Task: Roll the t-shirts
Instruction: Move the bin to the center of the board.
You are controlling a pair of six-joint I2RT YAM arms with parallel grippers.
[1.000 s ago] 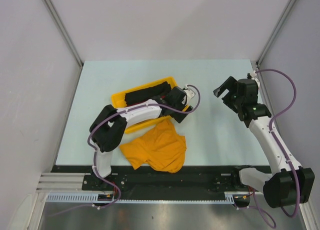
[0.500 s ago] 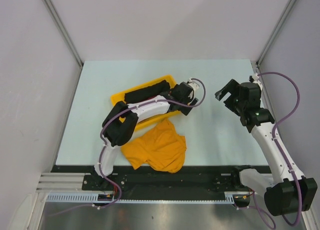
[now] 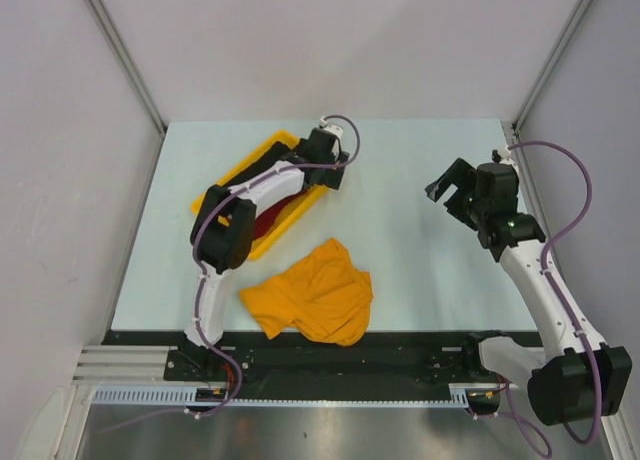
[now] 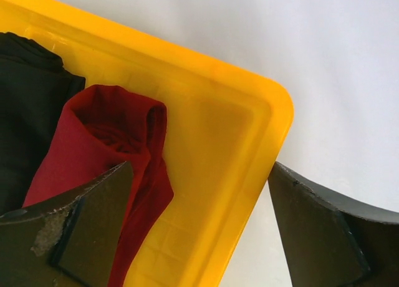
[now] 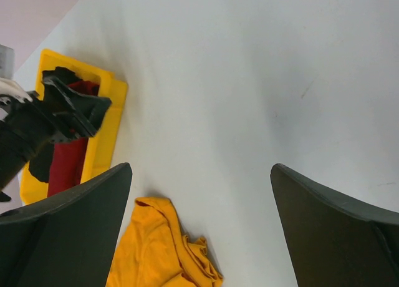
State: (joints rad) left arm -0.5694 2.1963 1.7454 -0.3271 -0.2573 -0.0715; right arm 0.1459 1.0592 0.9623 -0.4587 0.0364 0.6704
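Note:
A mustard-orange t-shirt lies crumpled and unrolled on the table near the front middle; it also shows low in the right wrist view as the orange t-shirt. A dark red roll and a black roll lie in the yellow tray. My left gripper is open and straddles the tray's wall by its corner. One finger sits over the red roll and the other stands outside the tray. My right gripper hangs open over bare table at the right, holding nothing.
The tray lies slanted at the back left of the pale table. White walls and metal posts close the table in on three sides. The arm bases stand along the black rail at the near edge.
The left arm has swung toward the back left, and the tray has turned and slid leftward with it. The right gripper barely shifted. The orange shirt stayed where it was.

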